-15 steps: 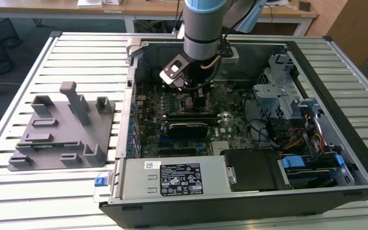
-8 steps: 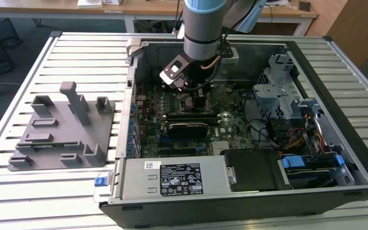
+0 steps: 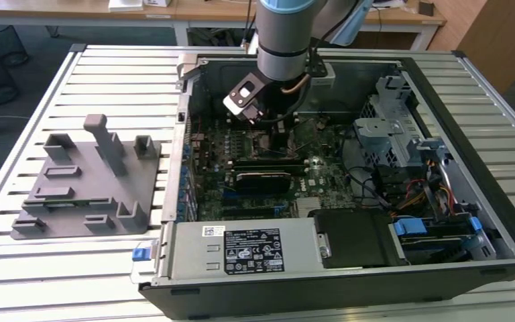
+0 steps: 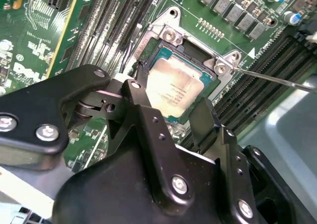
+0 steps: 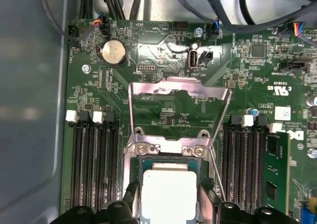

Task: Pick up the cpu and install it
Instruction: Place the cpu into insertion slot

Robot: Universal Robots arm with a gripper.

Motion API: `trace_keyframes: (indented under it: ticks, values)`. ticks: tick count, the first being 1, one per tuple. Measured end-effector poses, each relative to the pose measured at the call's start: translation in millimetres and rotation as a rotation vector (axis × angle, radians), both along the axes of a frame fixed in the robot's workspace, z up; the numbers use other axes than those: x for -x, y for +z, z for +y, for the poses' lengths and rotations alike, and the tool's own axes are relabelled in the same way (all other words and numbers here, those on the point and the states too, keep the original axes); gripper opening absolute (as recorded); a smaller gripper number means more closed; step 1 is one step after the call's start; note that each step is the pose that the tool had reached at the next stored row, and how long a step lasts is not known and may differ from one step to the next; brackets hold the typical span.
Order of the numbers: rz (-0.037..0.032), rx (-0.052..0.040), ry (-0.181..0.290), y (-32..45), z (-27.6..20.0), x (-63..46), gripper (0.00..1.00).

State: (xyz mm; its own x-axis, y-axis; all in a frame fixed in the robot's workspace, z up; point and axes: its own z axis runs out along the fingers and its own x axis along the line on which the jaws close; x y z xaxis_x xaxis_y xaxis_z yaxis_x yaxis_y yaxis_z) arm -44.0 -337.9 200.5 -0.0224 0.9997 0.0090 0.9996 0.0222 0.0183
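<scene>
Cpu [image 4: 174,90] is seen at the open socket [image 4: 164,39] of the motherboard [image 3: 316,181]. It is held by two opposite edges in the clenched gripper [image 4: 172,99] and appears to sit within the socket frame, though full seating cannot be confirmed. Taken from the exterior view's left, a grey fixture block [image 3: 88,181] is found on the slatted desk [image 3: 61,275], well apart from the work. Next comes the open computer case [image 3: 347,288], with the arm [image 3: 284,33] standing over the board, and the drive cage [image 3: 401,127] is met towards the exterior view's right. In the first wrist view the load plate [image 5: 178,89] is shown swung up and away from the chip, the thin lever [image 5: 216,174] is set just beside the socket, and memory slots [image 5: 91,159] are ranged on both sides. For the step to be done well, the chip is judged best kept level and square to the frame, with its corners matched to the socket. It is best lowered straight without any sideways slide, since the contacts beneath could be bent. No downward force should be needed, and the grasp is best released only once the chip lies flush all round.
</scene>
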Motion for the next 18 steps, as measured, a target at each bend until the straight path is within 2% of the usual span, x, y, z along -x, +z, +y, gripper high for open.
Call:
trace_keyframes:
  ticks: [1,2,3,5,6,8,9,11,12,13,18]
  values:
    - [0.0001,0.0,0.0,1.9,0.0,0.0,0.59]
    - [0.0003,-0.0001,0.0,3.6,0.0,0.0,0.53]
    - [0.0004,0.0,0.0,5.3,0.0,0.0,0.53]
    - [0.0008,0.0,0.0,8.2,0.0,0.0,0.4]
    - [0.001,0.0,0.0,9.3,0.0,0.0,0.4]
    - [0.0013,-0.0001,0.0,11.1,0.0,0.0,0.29]
    - [0.0014,0.0,0.0,11.9,0.0,-0.1,0.29]
    - [0.0016,0.0,0.0,13.2,0.0,-0.1,0.17]
    - [0.0016,0.0,0.0,13.7,0.0,-0.1,0.17]
    - [0.0017,0.0,0.0,14.4,0.0,0.0,0.11]
    - [0.0017,0.0,0.0,17.2,0.0,-0.1,0.11]
